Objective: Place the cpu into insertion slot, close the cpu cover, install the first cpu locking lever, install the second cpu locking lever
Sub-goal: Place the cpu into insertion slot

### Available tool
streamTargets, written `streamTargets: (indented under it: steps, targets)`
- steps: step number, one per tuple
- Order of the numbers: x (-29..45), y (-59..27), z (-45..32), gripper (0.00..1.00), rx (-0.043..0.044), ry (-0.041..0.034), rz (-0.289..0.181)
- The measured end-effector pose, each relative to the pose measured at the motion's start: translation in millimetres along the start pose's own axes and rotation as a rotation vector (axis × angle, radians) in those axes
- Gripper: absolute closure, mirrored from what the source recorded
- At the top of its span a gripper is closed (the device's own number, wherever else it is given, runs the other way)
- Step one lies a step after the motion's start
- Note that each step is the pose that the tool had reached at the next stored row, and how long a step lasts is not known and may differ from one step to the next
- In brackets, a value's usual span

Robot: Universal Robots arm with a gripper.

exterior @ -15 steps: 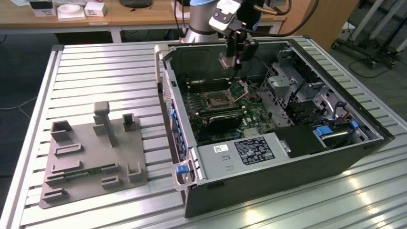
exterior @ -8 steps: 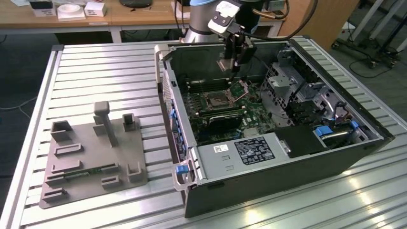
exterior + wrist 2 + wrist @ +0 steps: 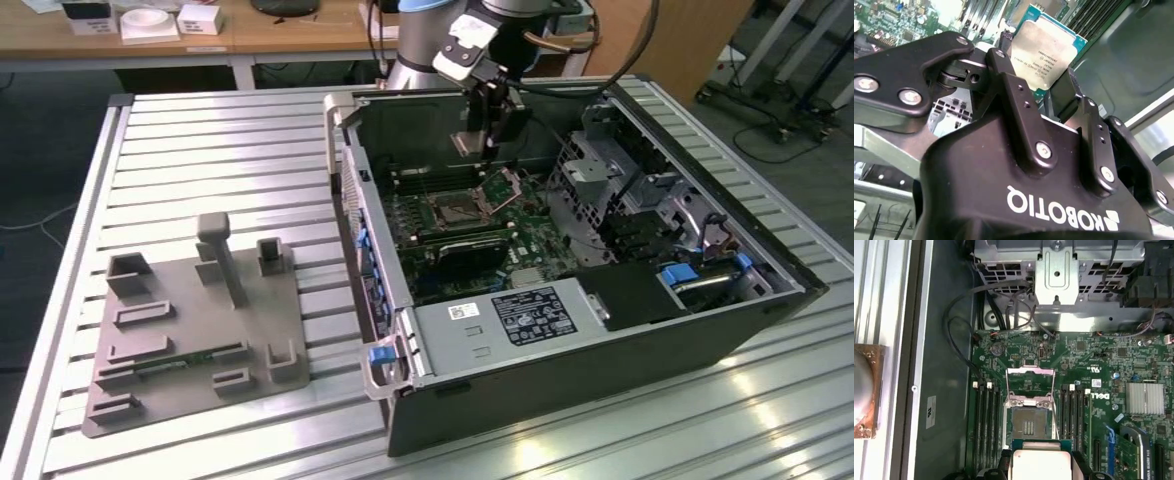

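Slatted metal table (image 3: 214, 150), open computer case (image 3: 574, 370) on it. The gripper (image 3: 475, 148) is clenched on the cpu (image 3: 1046, 52), holding it above the board near the bare insertion slot (image 3: 1029, 426), with the cpu cover (image 3: 1030, 385) flipped open.

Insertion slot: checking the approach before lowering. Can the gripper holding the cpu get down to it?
Probably yes. The cover stands open, the slot lies bare, and the gripper holds the cpu above it with nothing seen between.

We log: slatted metal tabletop (image 3: 200, 140) | open computer case (image 3: 601, 370) lying on it | grey fixture plate (image 3: 187, 335) beside the case, toward the exterior view's left
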State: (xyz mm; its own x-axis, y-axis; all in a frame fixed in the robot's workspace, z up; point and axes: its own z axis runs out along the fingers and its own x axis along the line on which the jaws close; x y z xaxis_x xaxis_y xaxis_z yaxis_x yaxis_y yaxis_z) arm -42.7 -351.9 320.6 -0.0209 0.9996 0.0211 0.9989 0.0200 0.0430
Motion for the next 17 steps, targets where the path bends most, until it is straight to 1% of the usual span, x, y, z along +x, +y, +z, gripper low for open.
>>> streamTargets:
  steps: [3,8,11,15,17]
  targets:
    - [4.1,-0.2,5.5,0.46,0.0043,0.0,0.002]
    - [14.6,-0.3,14.9,0.46,0.0116,0.0,0.007]
    - [19.2,-0.2,20.4,0.46,0.0142,-0.0002,0.012]
    - [21.2,-0.1,27.7,0.46,0.0148,0.0024,0.014]
    - [21.2,-0.1,29.4,0.46,0.0147,0.0044,0.015]
